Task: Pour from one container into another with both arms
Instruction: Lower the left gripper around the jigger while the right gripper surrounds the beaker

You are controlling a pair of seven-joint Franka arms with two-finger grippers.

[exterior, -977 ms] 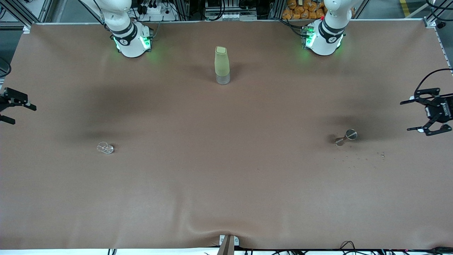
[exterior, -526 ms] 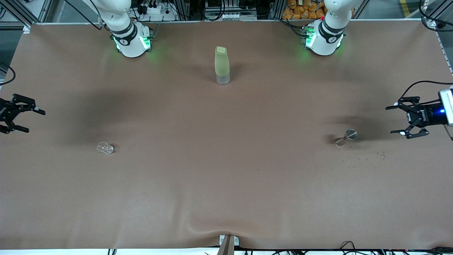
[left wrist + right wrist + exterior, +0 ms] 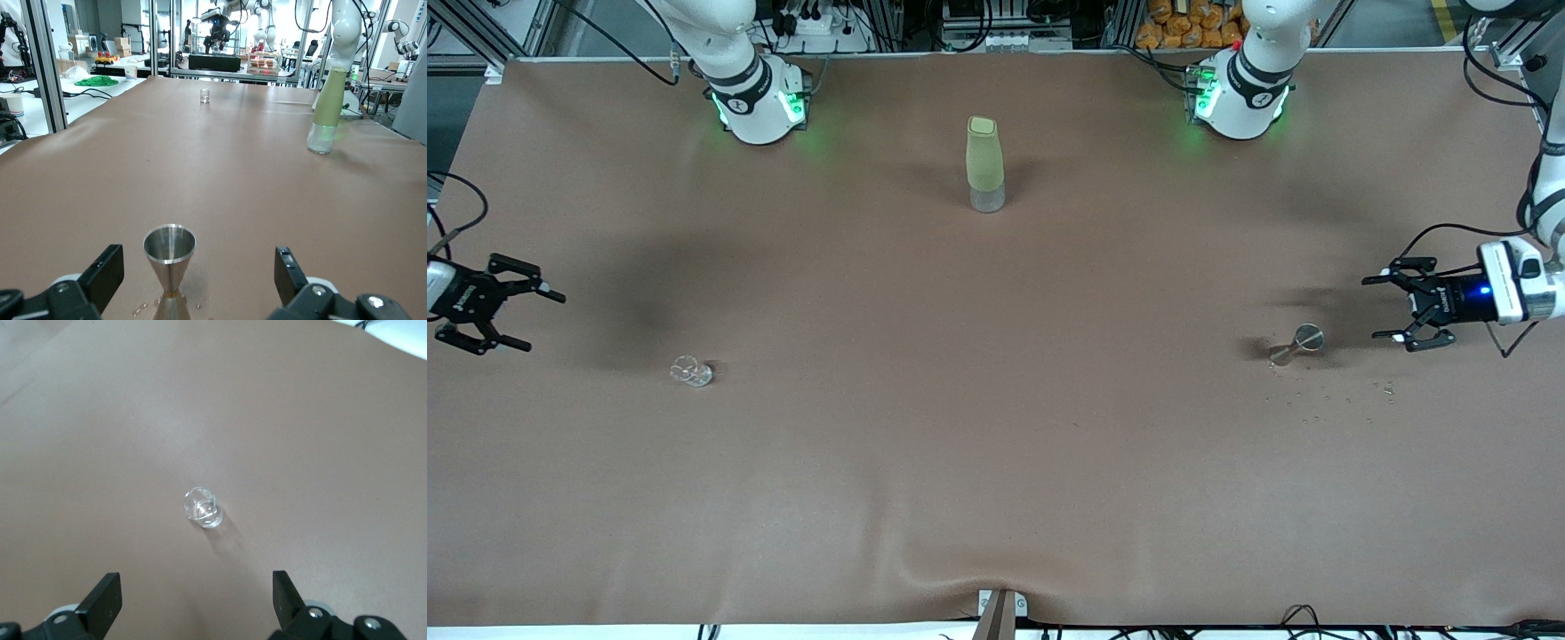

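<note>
Nothing grasped yet; left claw [image 3: 1405, 311] was released, low beside the metal jigger [image 3: 1296, 344]; right claw [image 3: 516, 307] released, over the worktop [image 3: 996, 462] near the small glass [image 3: 691, 371]; both grasps and the pour remained.

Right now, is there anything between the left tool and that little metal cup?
No. The left tool, open, faces the metal cup with only bare brown cover between them. The left wrist view shows the cup left of the middle between its fingers.
</note>
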